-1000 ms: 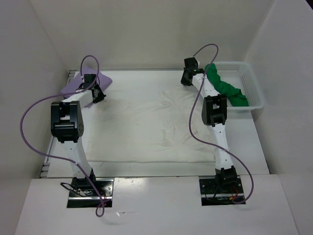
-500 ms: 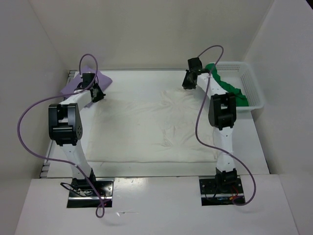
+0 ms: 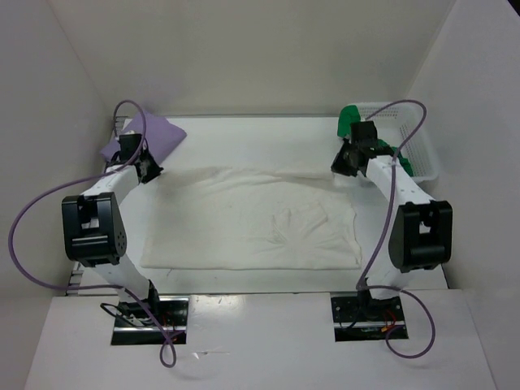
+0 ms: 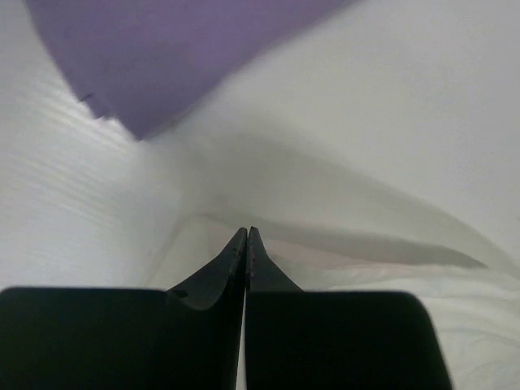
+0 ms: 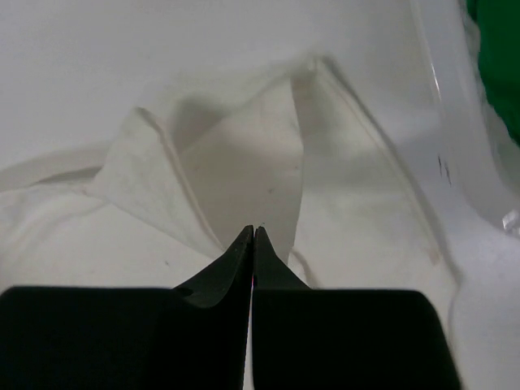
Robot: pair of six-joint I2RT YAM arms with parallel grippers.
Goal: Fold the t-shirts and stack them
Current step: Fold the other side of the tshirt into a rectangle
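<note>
The white t-shirt [image 3: 252, 231] lies spread across the table's middle, and its far edge is lifted at both ends. My left gripper [image 3: 149, 171] is shut on the shirt's far left corner, where the cloth [image 4: 382, 244] rises taut to the tips [image 4: 246, 232]. My right gripper [image 3: 340, 165] is shut on the far right corner, with a hemmed flap [image 5: 244, 162] tented up to its tips [image 5: 253, 230]. The lavender t-shirt [image 3: 156, 132] lies folded at the far left, just beyond the left gripper [image 4: 179, 57]. The green t-shirt [image 3: 351, 119] hangs out of the basket.
A white mesh basket [image 3: 424, 145] stands at the far right, close beside the right gripper; its rim [image 5: 455, 106] and the green cloth [image 5: 497, 57] show in the right wrist view. White walls enclose the table on three sides. Purple cables loop from both arms.
The right gripper has shut on the white shirt's corner. Both arms swung outward and toward the near side, drawing the shirt's far edge away from the back wall.
</note>
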